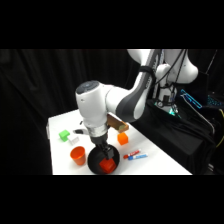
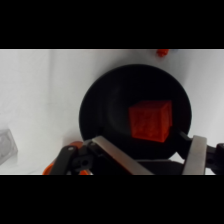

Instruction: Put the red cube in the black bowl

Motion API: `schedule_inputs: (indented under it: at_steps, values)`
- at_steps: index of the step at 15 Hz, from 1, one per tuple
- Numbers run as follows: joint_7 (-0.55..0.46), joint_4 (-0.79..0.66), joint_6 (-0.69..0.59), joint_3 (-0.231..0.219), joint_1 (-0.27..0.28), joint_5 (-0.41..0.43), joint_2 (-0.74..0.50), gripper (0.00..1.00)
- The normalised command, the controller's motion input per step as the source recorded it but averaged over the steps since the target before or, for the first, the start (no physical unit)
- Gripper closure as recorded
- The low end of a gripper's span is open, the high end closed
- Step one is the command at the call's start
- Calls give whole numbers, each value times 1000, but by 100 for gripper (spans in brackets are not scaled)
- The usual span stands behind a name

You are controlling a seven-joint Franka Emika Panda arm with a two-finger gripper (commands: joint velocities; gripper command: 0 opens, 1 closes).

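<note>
The red cube [image 2: 150, 121] lies inside the black bowl [image 2: 95, 112], on its floor, so placement looks done. The jaws [image 2: 150, 156] hang spread just above the bowl, holding nothing. Next move, likely: lift straight clear of the bowl. The cube is small, plain and red-orange.

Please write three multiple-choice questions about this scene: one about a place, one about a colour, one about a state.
1. Where is the red cube?
A. inside the black bowl
B. inside the orange cup
C. on the bare table

2. What colour is the small block at the table's far left?
A. blue
B. green
C. yellow

3. How do the jaws of the gripper stand?
A. shut on the cube
B. shut on the cup
C. open

Answers: 1 A, the cube lies in the bowl's dark hollow. 2 B, it is bright green. 3 C, the wrist view shows them apart, holding nothing.
</note>
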Motion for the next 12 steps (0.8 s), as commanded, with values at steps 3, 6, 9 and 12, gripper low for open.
schedule_inputs:
  at_steps: [3,6,9,12]
  values:
    - [88,28,-497,18,33,-52,-349,0]
    - [46,34,-427,51,5,-24,-336,0]
    - [76,67,-388,43,-2,-22,-275,0]
    - [94,58,-313,35,-13,-19,-242,0]
